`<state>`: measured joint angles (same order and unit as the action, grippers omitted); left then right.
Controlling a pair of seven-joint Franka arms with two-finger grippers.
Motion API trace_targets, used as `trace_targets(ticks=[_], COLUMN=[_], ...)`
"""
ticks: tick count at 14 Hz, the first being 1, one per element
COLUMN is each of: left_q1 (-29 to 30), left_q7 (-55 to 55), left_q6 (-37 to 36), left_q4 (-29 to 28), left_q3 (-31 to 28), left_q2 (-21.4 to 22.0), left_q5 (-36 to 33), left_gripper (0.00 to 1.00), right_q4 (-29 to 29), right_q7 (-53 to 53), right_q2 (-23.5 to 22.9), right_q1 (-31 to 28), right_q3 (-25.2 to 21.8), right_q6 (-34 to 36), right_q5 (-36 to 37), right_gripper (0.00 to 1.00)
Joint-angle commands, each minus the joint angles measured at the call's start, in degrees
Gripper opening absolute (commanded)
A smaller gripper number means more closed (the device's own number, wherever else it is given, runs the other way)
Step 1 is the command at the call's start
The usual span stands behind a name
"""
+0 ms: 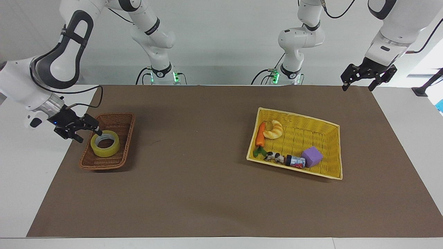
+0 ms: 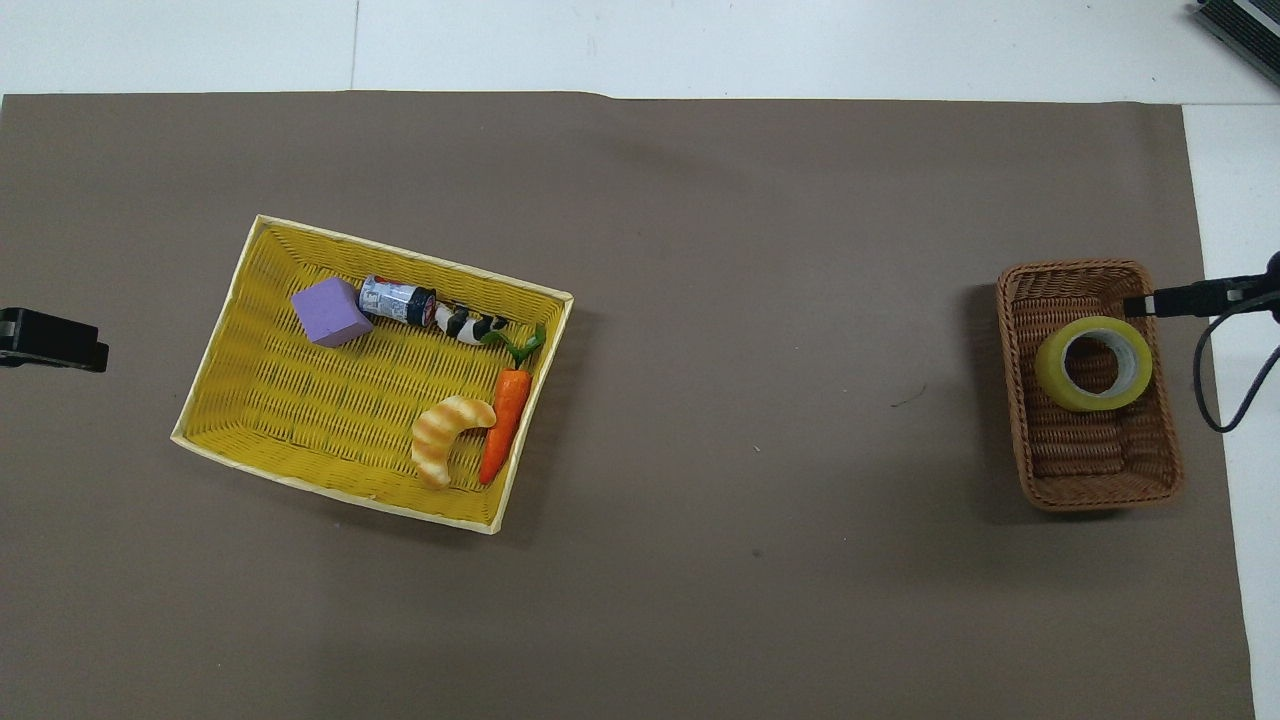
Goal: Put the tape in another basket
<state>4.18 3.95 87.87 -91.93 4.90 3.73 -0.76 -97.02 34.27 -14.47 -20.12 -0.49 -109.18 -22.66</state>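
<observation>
The roll of yellow packing tape (image 1: 105,143) lay flat in the small brown wicker basket (image 1: 120,119), toward the right arm's end of the bench (image 1: 193,193), its whitish core showing through the open ring. In the overhead view the roll (image 2: 1093,364) sat in the part of the basket (image 2: 1075,484) farther from the robots.

The right tool (image 1: 88,134) hung just off the basket's rim, on the side away from the bench's middle, with its fingers apart and nothing between them; one fingertip reached toward the tape's edge, but whether it touched could not be told. From overhead only a dark finger (image 2: 1165,299) showed, over the basket's outer rim and just clear of the roll.

The left tool (image 1: 357,87) waited in the air over the middle of the brown mat's edge at the left arm's end, its two fingers spread wide and empty.

The larger yellow basket (image 1: 333,126) stood toward the left arm's end, well apart from the brown one. Inside it lay a toy carrot (image 1: 260,135) beside a toy croissant (image 1: 274,129) on the side nearer the robots, and a black-and-white cow figure (image 1: 273,156), a small can (image 1: 296,161) and a purple cube (image 1: 312,156) along the side farther from them.
</observation>
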Motion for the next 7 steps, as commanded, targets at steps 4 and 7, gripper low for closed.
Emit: trace_targets(ticks=[4,7], left_q1=[0.39,0.21], left_q7=[0.18,0.27], left_q6=[0.1,0.1], left_q4=[-1.15,-1.15], left_q3=[0.2,0.2], left_q2=[1.2,1.2], left_q5=[-0.47,-0.47], left_gripper=[1.0,1.0], right_q4=[0.79,0.17], right_q7=[-12.96,-23.51], right_q2=[4.78,8.04], right_q1=[5.77,11.58], right_q3=[1.54,1.54], right_q6=[0.28,1.25], right_q5=[7.78,14.03], right_gripper=[1.0,1.0])
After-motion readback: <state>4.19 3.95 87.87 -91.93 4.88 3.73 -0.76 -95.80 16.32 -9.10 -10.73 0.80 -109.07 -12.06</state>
